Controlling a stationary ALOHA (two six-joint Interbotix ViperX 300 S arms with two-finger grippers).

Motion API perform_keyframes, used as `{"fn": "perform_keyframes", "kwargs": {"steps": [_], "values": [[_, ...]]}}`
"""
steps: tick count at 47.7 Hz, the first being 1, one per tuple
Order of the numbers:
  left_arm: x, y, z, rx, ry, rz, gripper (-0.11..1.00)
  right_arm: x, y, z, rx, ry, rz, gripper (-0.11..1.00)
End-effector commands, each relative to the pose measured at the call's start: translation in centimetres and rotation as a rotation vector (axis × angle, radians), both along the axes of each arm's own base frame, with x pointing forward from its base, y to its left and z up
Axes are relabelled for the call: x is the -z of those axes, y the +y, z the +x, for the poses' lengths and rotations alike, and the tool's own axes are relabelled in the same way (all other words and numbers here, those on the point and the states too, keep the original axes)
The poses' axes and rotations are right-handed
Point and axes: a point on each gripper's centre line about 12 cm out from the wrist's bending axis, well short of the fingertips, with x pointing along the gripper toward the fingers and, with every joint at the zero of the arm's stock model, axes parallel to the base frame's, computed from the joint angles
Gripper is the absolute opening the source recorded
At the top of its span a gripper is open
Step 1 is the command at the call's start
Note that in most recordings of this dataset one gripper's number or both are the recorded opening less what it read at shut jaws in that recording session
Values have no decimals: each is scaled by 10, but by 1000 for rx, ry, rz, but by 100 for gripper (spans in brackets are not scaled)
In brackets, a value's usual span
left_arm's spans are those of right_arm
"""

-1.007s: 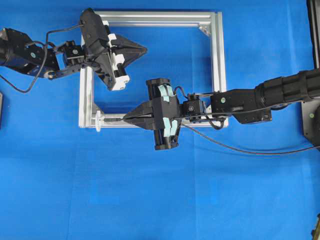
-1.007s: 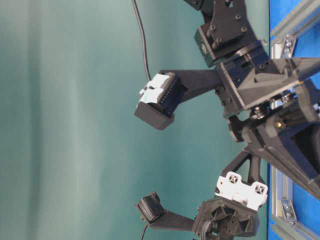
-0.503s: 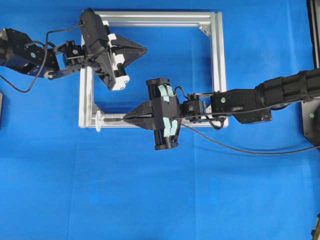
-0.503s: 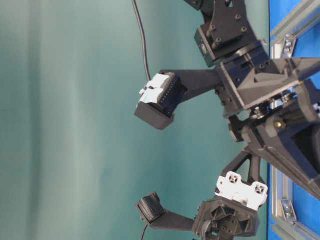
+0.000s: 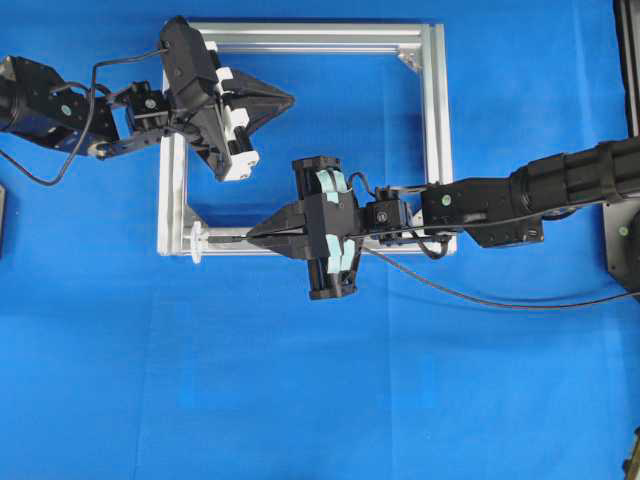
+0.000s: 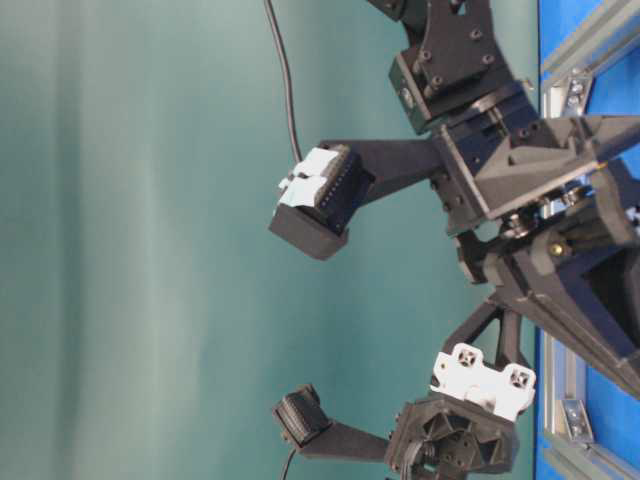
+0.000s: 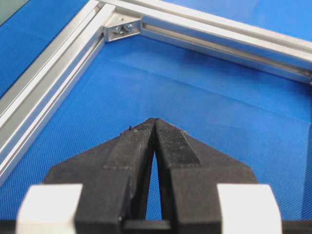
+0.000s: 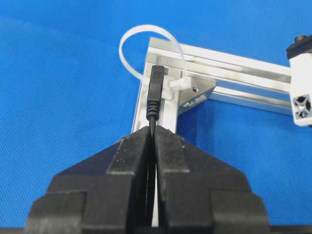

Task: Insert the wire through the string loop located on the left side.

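The wire (image 8: 155,92) juts from the closed tips of the right gripper (image 8: 154,132), its dark plug aimed at the string loop (image 8: 146,48) and overlapping it in the right wrist view. The loop, a whitish translucent ring, arches over the corner of the silver frame (image 8: 234,80) at 12 o'clock from the plug, tied to the bar by a small white fastener. Seen from overhead, the loop (image 5: 196,241) sits at the frame's (image 5: 432,110) 7 o'clock corner, and the right gripper (image 5: 252,238) lies along the lower bar with its pinched tips pointing toward 9 o'clock. Whether the plug has entered the ring cannot be told. Behind the gripper, the wire (image 5: 480,296) trails across the blue cloth (image 5: 300,400) toward 3 o'clock. The left gripper (image 5: 287,99) hangs inside the frame near its 10 o'clock corner, well apart from the loop, tips pointing toward 3 o'clock. In the left wrist view that gripper (image 7: 155,123) is closed with nothing between its fingers (image 7: 129,146), above bare cloth, a frame corner bracket (image 7: 122,28) at 11 o'clock.
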Motion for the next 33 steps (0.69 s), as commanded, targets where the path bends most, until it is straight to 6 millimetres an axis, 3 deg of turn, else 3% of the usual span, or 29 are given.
{"fn": "perform_keyframes", "kwargs": {"steps": [1, 33], "values": [[-16, 0, 3, 4, -47, 15, 0, -14, -1, 5, 2, -46, 2, 0], [-18, 0, 4, 3, -52, 15, 0, -12, -5, 56, 11, -112, 2, 0]]}}
